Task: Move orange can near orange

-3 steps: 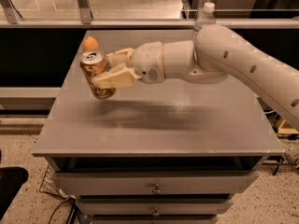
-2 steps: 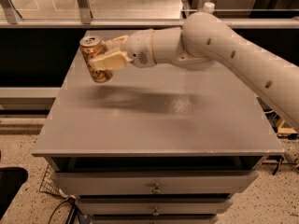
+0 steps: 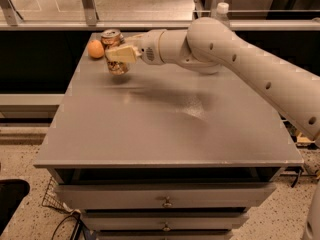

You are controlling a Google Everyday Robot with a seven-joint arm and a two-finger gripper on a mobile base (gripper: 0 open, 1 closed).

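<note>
The white arm (image 3: 235, 59) comes in from the right and stretches nearly level across the grey table (image 3: 165, 129) to its far left corner, wrist turned so the gripper (image 3: 116, 55) points left. Its tan fingers (image 3: 121, 54) are clamped across the middle of the orange can (image 3: 112, 36). The can's silver pull-tab top shows above the fingers and its coppery lower body below them. It leans slightly, and its base appears to hang just off the tabletop over a dark shadow. The orange (image 3: 95, 49), small, round and plain, sits on the table just left of the fingertips, beside the can. Behind the arm's elbow, well to the right of the fingers, a white bottle cap (image 3: 222, 7) pokes up.
</note>
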